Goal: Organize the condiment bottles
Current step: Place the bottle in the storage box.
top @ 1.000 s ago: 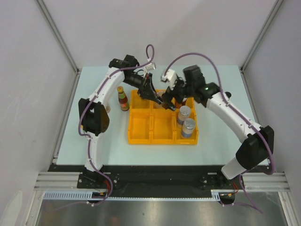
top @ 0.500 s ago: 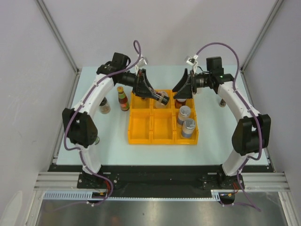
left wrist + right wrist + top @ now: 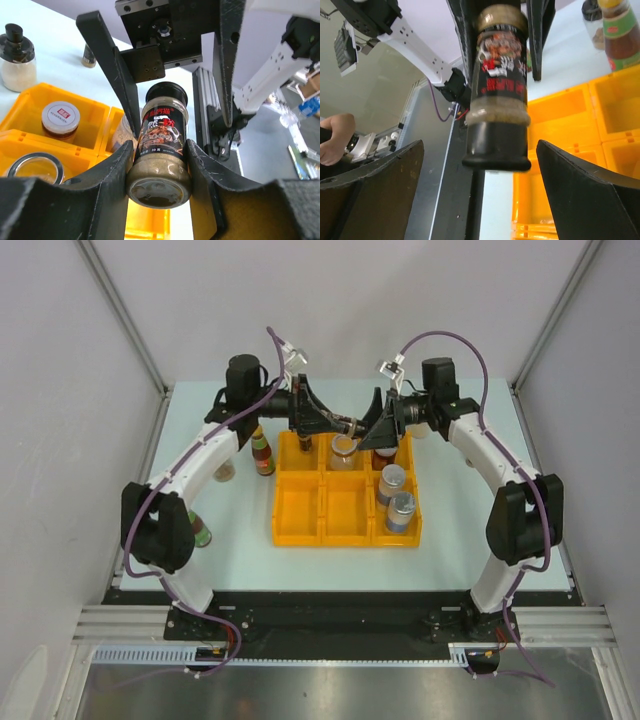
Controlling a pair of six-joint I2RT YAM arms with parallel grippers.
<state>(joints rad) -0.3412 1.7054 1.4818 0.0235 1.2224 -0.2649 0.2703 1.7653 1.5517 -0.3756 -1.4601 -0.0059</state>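
Overhead, the left gripper (image 3: pixel 160 150) grips a spice jar (image 3: pixel 159 135) by its lower body, the jaws closed to the jar's width. It holds the jar roughly level in the air above the back row of the tray (image 3: pixel 330 538). The jar's black cap points at the right gripper (image 3: pixel 480 142), whose jaws are spread wide. The cap sits between their tips with a gap on each side, so the right gripper holds nothing. Below, a clear jar (image 3: pixel 343 447) stands in the tray's back middle compartment and a white-lidded jar (image 3: pixel 60 117) in the back right one. Two shakers (image 3: pixel 391 480) stand in the right column, one behind the other. A sauce bottle (image 3: pixel 262 452) stands upright on the table just left of the tray.
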